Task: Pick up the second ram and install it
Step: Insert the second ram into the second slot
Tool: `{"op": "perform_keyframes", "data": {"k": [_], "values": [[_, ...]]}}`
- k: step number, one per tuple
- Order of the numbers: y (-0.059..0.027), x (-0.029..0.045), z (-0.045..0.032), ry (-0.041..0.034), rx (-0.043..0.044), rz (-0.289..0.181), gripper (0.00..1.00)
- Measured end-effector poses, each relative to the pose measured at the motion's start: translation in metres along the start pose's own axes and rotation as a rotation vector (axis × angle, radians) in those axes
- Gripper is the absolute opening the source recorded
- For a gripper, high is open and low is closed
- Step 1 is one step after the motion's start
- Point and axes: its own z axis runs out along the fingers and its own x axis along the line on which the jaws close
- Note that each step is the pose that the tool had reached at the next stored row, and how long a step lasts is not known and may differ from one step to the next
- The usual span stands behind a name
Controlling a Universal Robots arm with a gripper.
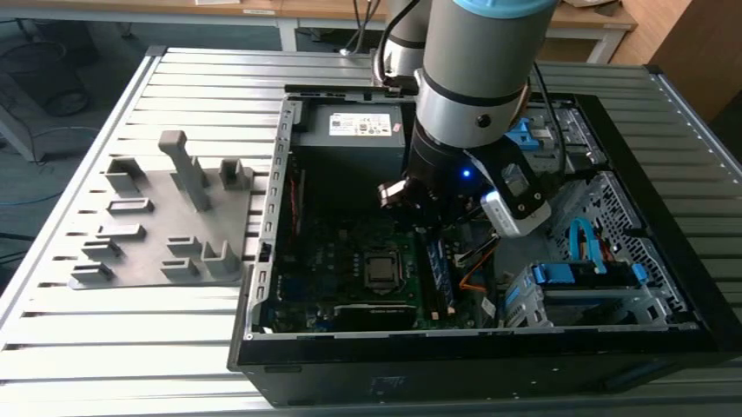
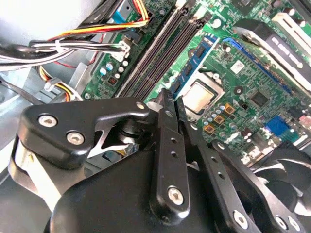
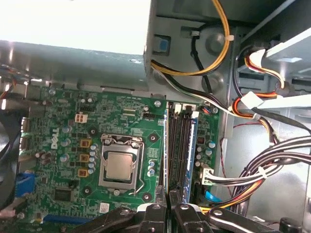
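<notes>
While the arm (image 1: 475,78) reaches down into an open desktop computer case (image 1: 464,356), the gripper (image 3: 170,209) hovers just above the green motherboard (image 3: 58,121), its fingers (image 2: 165,126) drawn together with only a sliver between them. Whether anything thin is pinched there cannot be told. Just beyond the fingertips run the dark memory slots (image 3: 177,145). Beside them the ram (image 3: 192,145) stands upright in the slot nearest the cable side, its blue-and-white label strip facing the processor. Whether it is the second stick cannot be told.

White lettering is printed on the board near the processor socket (image 3: 119,165). A white label (image 1: 363,124) with fine print, too small to read, sits on the power supply (image 1: 354,130) at the far end of the case. Bundled black, yellow, red and orange cables (image 3: 243,102) cross the drive bay, where a blue drive caddy (image 1: 579,276) is visible.

The case lies on its side on a slatted aluminium table (image 1: 208,95). On the exterior view's left stands a grey plastic fixture (image 1: 162,226) with upright posts, well apart from the gripper. Wooden desks (image 1: 174,10) line the room behind.
</notes>
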Motion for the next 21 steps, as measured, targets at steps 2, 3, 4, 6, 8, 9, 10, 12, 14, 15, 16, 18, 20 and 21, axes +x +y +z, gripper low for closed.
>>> {"op": "perform_keyframes", "data": {"k": [2, 3, 4, 6, 8, 9, 10, 12, 14, 15, 16, 18, 20, 21], "values": [[0.0000, 0.0000, 0.0002, -0.0001, 0.0004, 0.016, 0.14], [0.0000, 0.0000, 0.0003, 0.0000, 0.0006, 0.026, 0.14], [0.0000, 0.0000, 0.0004, 0.0000, 0.0008, 0.034, 0.14], [0.0000, 0.0000, 0.0006, 0.0000, 0.0012, 0.051, 0.14], [0.0000, 0.0000, 0.0008, -0.0001, 0.0016, 0.066, 0.14], [0.0000, 0.0000, 0.0008, -0.0001, 0.0019, 0.073, 0.14], [0.0000, 0.0000, 0.0009, 0.0000, 0.0020, 0.081, 0.14], [0.0000, 0.0000, 0.0009, -0.0001, 0.0023, 0.093, 0.14], [0.0000, 0.0000, 0.0009, -0.0001, 0.0025, 0.097, 0.14], [0.0000, 0.0000, 0.0010, -0.0001, 0.0025, 0.098, 0.14], [0.0000, 0.0000, 0.0009, -0.0001, 0.0025, 0.098, 0.14], [0.0000, 0.0000, 0.0009, -0.0001, 0.0026, 0.098, 0.14], [0.0000, 0.0000, 0.0010, -0.0001, 0.0025, 0.098, 0.14], [0.0000, 0.0000, 0.0010, -0.0001, 0.0026, 0.098, 0.14]]}}
